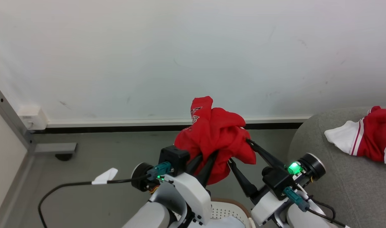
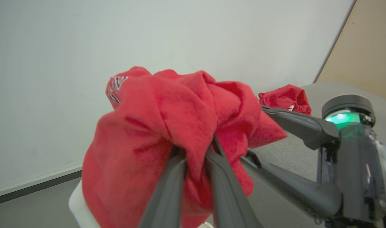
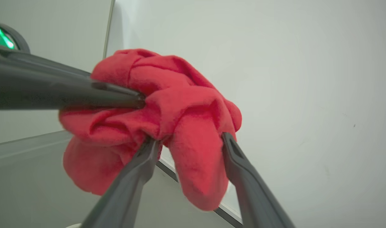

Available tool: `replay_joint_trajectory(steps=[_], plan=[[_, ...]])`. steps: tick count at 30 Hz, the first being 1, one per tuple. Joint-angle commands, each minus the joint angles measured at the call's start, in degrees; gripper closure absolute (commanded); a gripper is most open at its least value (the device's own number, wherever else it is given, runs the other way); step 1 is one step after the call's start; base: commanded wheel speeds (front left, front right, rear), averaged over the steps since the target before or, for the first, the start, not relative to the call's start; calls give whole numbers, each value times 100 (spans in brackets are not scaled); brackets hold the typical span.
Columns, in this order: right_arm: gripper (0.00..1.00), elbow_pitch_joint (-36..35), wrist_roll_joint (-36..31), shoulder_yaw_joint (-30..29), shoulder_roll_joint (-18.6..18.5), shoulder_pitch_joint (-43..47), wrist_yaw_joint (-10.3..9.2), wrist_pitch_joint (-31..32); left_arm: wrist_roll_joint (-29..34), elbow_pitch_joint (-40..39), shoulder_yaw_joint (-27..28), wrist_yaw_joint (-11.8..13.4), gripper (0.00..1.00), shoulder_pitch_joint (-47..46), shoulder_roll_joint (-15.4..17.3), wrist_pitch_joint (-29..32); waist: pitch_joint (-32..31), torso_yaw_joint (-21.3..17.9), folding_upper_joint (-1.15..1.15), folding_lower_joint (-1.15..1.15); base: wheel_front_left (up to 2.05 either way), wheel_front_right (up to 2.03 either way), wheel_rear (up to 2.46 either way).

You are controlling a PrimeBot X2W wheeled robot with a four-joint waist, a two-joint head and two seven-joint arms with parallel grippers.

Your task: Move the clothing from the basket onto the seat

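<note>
A bunched red garment of the clothing (image 1: pixel 216 136) hangs in the air above the floor, with dark lettering on its upper fold. My left gripper (image 1: pixel 208 155) is shut on its underside, fingers (image 2: pixel 174 177) pinched close on the fabric. My right gripper (image 1: pixel 239 151) sits at the bundle's right side, open, fingers (image 3: pixel 142 164) spread in a V with a fold of cloth (image 3: pixel 196 164) hanging between them. A corner of the white basket (image 1: pixel 227 210) peeks out below my arms. A second red and white garment (image 1: pixel 367 136) lies on the grey seat (image 1: pixel 322 171) at the right.
A white wall (image 1: pixel 180 47) with a dark baseboard stands close ahead. A grey metal frame and foot (image 1: pixel 50 148) are at the left. A black cable with a white tag (image 1: pixel 104 177) hangs from my left wrist in front of the grey floor at the lower left.
</note>
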Motion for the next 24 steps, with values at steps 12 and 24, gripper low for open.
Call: replay_joint_trajectory(steps=[12,24], plan=[[100,876,147,333,-19,-657,-15,-15,-105,70,-134,-95,100,-79,-85,4,38,59,-1,0,0,0,0],[100,924,427,275,-19,-652,-15,-15,-125,79,-110,3,0,-70,-30,-51,49,-51,-1,0,0,0,0]])
